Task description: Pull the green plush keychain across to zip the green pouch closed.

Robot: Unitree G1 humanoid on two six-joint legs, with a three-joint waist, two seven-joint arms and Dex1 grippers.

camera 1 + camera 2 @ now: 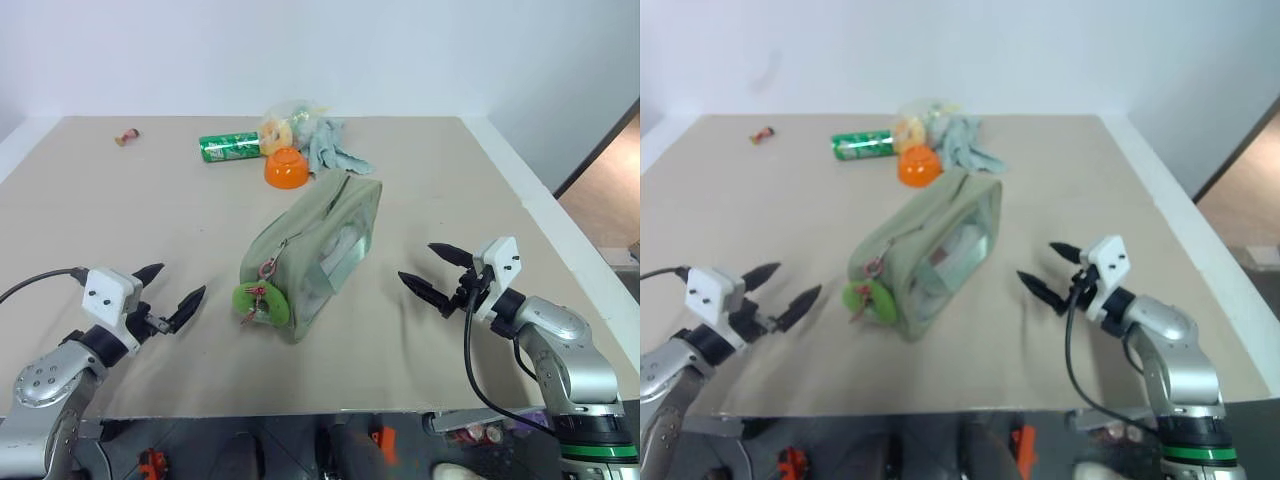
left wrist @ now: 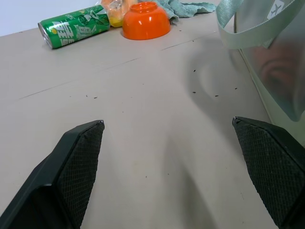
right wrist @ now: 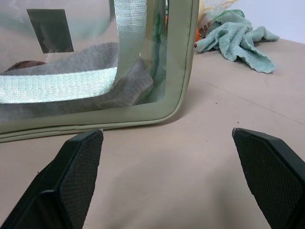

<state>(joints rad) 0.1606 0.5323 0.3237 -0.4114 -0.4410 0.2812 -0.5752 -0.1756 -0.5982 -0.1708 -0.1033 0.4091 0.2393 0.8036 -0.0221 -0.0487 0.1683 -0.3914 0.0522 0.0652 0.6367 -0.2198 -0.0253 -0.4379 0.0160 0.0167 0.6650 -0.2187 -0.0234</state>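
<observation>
Green pouch, boxy fabric, fuzzy green plush keychain, both tools spread wide, empty

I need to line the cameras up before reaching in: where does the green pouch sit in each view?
Left eye view: the green pouch lies mid-table, between both hands.
Right eye view: the pouch lies just left of centre.
Left wrist view: its strap and clear side fill the upper right corner.
Right wrist view: its clear window and strap span the upper left.
Shared landmark: the pale grey-green cloth.
</observation>
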